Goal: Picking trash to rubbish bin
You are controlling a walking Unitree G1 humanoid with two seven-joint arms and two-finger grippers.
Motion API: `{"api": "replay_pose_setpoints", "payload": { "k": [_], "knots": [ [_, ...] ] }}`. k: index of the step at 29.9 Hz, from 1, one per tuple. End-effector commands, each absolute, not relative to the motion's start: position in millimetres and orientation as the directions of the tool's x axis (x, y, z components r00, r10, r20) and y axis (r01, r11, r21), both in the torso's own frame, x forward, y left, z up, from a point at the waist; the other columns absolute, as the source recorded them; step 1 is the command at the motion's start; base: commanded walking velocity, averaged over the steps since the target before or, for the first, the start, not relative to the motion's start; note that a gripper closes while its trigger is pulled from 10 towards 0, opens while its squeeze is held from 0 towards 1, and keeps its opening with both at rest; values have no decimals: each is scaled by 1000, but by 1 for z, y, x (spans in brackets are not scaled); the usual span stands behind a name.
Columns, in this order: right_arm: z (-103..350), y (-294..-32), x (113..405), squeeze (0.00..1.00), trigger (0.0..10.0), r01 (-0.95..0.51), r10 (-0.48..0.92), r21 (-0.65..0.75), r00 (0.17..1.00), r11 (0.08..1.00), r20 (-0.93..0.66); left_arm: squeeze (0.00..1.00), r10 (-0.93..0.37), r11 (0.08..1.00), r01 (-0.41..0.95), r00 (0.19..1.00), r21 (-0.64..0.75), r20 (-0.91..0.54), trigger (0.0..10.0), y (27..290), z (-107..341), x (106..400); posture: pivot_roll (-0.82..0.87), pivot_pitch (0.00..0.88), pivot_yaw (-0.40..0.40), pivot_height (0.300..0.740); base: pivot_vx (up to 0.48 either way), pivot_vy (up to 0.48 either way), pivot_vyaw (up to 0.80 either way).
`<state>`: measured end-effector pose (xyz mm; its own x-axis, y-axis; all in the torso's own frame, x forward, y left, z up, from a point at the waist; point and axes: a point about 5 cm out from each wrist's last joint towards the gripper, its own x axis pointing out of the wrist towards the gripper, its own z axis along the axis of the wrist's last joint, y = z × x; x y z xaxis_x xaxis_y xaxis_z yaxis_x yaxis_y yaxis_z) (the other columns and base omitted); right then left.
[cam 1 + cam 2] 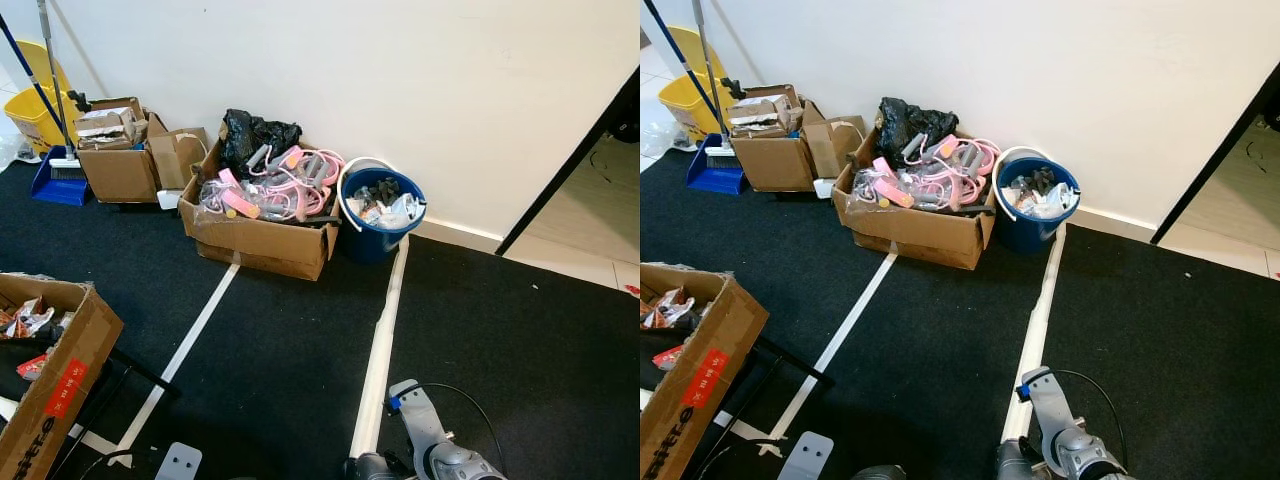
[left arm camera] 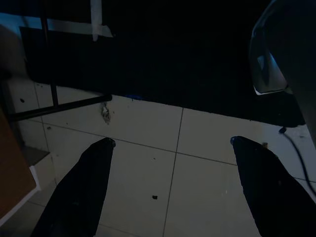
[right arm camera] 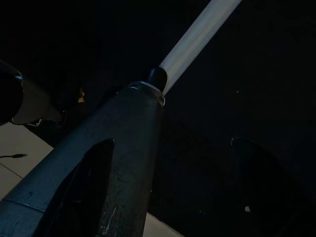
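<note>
- One blue bucket (image 1: 380,225) against the wall looks like the rubbish bin here, and it's already got crumpled wrappers in it, so I'd guess some of the job is done.
- Plenty left though: the open cardboard box (image 1: 262,235) touching the bucket is piled with pink cables and a black bag (image 1: 255,135), and another box (image 1: 50,385) near the robot's left side holds red-and-white wrappers (image 1: 25,318).
- Nothing's being carried right now. The left hand (image 2: 173,190) hangs over pale floor tiles with its fingers wide apart and nothing between them.
- The right hand (image 3: 173,182) is low over dark carpet beside a white tape line (image 1: 378,350), too dark to make out much, but its fingers look apart and empty.
- Writing: the near box has black lettering and a red label (image 1: 62,388), can't read either.
- Farther off: a smaller box (image 1: 120,160), blue dustpan (image 1: 58,185), yellow mop bucket (image 1: 35,105).
</note>
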<state>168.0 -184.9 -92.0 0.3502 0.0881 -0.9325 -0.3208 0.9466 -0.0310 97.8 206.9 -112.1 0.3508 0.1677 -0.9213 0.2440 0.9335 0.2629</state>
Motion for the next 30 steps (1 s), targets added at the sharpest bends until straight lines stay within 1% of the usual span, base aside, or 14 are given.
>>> {"api": "replay_pose_setpoints", "payload": {
  "k": [1, 6, 12, 20, 24, 29, 30],
  "knots": [
    [-98, -186, 152, 0, 10000, -323, 90, -10, 293, 947, -952, 0, 142, 932, 275, 323, 236, -936, 10000, 205, -114, 92, 55, 77, 13, 740, 0, 0, 0],
    [-99, -187, 150, 0, 10000, -319, 89, -8, 289, 948, -953, 0, 132, 930, 287, 326, 231, -936, 10000, 202, -114, 93, 49, 74, 23, 740, 0, 0, 0],
    [-99, -188, 149, 0, 10000, -307, 87, -7, 290, 952, -953, 0, 112, 924, 317, 311, 215, -944, 10000, 195, -117, 87, 39, 70, 25, 740, 0, 0, 0],
    [-99, -188, 149, 0, 10000, -318, 86, -12, 292, 948, -953, 0, 127, 921, 313, 321, 232, -939, 10000, 198, -116, 87, 46, 67, 21, 740, 0, 0, 0],
    [-99, -184, 150, 0, 10000, -326, 91, -10, 292, 945, -952, 0, 138, 917, 314, 326, 245, -935, 10000, 205, -114, 91, 43, 63, 28, 740, 0, 0, 0],
    [-100, -180, 151, 0, 10000, -330, 96, -6, 293, 944, -951, 0, 136, 914, 321, 336, 249, -932, 10000, 204, -113, 96, 42, 60, 30, 740, 0, 0, 0],
    [-100, -179, 151, 0, 10000, -333, 98, -5, 292, 943, -951, 0, 136, 913, 321, 339, 250, -931, 10000, 204, -113, 97, 43, 60, 29, 740, 0, 0, -781]
  ]
}}
